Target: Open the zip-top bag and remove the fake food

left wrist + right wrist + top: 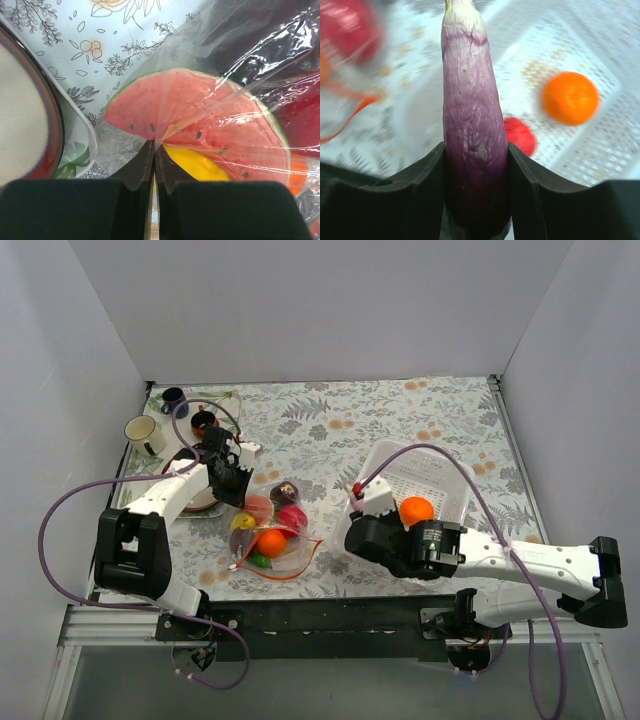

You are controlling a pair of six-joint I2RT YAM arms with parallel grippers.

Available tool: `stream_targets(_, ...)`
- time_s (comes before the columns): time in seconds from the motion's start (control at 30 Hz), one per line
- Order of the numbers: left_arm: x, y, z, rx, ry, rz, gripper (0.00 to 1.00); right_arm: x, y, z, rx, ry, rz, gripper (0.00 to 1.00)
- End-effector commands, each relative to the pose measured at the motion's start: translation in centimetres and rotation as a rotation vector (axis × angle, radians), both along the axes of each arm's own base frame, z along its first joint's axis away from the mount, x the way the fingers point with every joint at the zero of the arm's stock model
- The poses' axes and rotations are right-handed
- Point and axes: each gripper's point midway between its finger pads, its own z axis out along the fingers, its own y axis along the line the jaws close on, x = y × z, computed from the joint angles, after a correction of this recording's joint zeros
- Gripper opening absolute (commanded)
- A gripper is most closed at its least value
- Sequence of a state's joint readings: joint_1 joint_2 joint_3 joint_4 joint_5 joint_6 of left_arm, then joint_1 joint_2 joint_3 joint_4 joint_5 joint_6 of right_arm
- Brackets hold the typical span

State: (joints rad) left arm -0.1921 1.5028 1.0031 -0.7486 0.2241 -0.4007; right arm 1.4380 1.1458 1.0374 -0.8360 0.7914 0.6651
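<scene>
The clear zip-top bag (272,543) lies left of centre with its orange-red zip strip (285,575) at the near side. It holds fake food: an orange ball (271,541), a yellow piece (243,523), red pieces (291,519) and a dark plum (285,490). My left gripper (240,496) is shut on the bag's plastic (165,125), over a watermelon slice (200,112). My right gripper (476,150) is shut on the purple eggplant (470,100), held at the left edge of the white mesh basket (445,472). An orange ball (570,97) and a red piece (521,136) lie in the basket.
A tray (158,405) at the back left carries small mugs (144,434) and a dark-rimmed bowl (25,115) close beside my left gripper. White walls enclose the table on three sides. Purple cables loop beside both arms.
</scene>
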Motion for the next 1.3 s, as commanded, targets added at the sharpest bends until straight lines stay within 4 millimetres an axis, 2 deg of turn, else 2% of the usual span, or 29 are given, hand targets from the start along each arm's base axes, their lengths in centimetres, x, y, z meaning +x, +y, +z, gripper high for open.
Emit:
stream_targets(0.0,0.8,-0.5,2.8,-0.024,-0.036,-0.002,0.0,5.2,-7.8,-1.3,-0.096,-0.079,-0.374,0.22)
stream_targets(0.03,0.7,-0.6,2.8,-0.029,-0.033,-0.003,0.0,5.6,-8.2,-2.3,-0.126,-0.067,-0.382,0.29)
stream_targets(0.07,0.7,-0.6,3.0,-0.034,-0.032,-0.002,0.0,6.0,-8.2,-2.9,-0.151,-0.066,-0.375,0.45)
stream_targets(0.1,0.6,-0.8,3.0,-0.04,-0.027,-0.003,0.0,6.5,-8.9,-3.6,-0.181,-0.056,-0.397,0.52)
stream_targets(0.13,0.5,-0.7,2.9,-0.039,-0.026,-0.004,0.0,6.7,-8.8,-4.2,-0.215,-0.048,-0.4,0.63)
stream_targets(0.17,0.3,-0.7,2.8,-0.039,-0.023,-0.004,0.0,7.1,-9.0,-4.4,-0.235,-0.044,-0.414,0.89)
stream_targets(0.2,0.0,-0.6,2.4,-0.034,-0.012,-0.001,0.0,7.5,-8.8,-3.8,-0.246,-0.046,-0.42,0.98)
stream_targets(0.3,-0.8,-0.3,1.4,-0.02,0.003,0.002,0.0,8.5,-8.4,-2.8,-0.305,-0.077,-0.429,0.99)
stream_targets(0.4,-1.5,-0.1,1.0,-0.015,0.013,0.001,0.0,9.5,-6.1,-0.4,-0.277,-0.112,-0.394,0.99)
stream_targets(0.43,-1.7,0.0,0.9,-0.012,0.017,0.001,0.0,9.9,-4.5,0.9,-0.218,-0.137,-0.367,0.99)
stream_targets(0.53,-2.3,0.3,0.5,-0.002,0.018,0.0,0.0,8.2,1.7,3.1,-0.117,-0.226,-0.117,0.96)
stream_targets(0.57,-2.3,0.6,0.4,0.011,0.012,0.002,0.0,6.2,4.4,3.4,-0.071,-0.253,-0.004,0.88)
stream_targets(0.63,-2.6,0.9,-0.4,0.03,0.015,0.003,0.0,4.1,7.1,3.7,-0.032,-0.283,0.141,0.71)
stream_targets(0.67,-2.6,1.1,-0.7,0.04,0.018,0.008,0.0,2.6,8.9,3.3,0.021,-0.286,0.199,0.5)
stream_targets(0.7,-2.6,1.2,-1.0,0.042,0.021,0.009,0.0,1.9,9.7,2.9,0.031,-0.28,0.237,0.38)
stream_targets(0.77,-2.6,1.3,-1.3,0.046,0.027,0.013,0.0,0.0,11.6,1.6,0.046,-0.258,0.323,0.02)
stream_targets(0.93,-2.7,1.2,-1.9,0.048,0.042,0.027,0.0,-2.3,15.3,-0.9,0.077,-0.209,0.464,0.01)
stream_targets(1.0,-2.7,1.4,-2.1,0.054,0.044,0.035,0.0,-2.8,16.9,-0.8,0.123,-0.21,0.51,0.01)
stream_targets(1.03,-2.8,1.4,-2.1,0.056,0.044,0.037,0.0,-3.4,17.7,-1.7,0.121,-0.189,0.549,0.04)
stream_targets(1.07,-2.9,1.5,-2.2,0.06,0.046,0.042,0.0,-3.6,18.5,-1.6,0.149,-0.19,0.566,0.19)
stream_targets(1.1,-3.0,1.5,-2.4,0.06,0.048,0.043,0.0,-3.7,19.2,-1.6,0.171,-0.189,0.579,0.25)
stream_targets(1.13,-3.1,1.5,-2.3,0.057,0.047,0.042,0.0,-4.0,19.7,-2.9,0.16,-0.159,0.601,0.32)
stream_targets(1.17,-3.1,1.5,-2.3,0.058,0.047,0.044,0.0,-3.4,19.9,-3.5,0.158,-0.145,0.591,0.47)
stream_targets(1.27,-3.3,1.4,-2.3,0.051,0.054,0.043,0.0,-2.6,20.5,-5.5,0.17,-0.094,0.587,0.6)
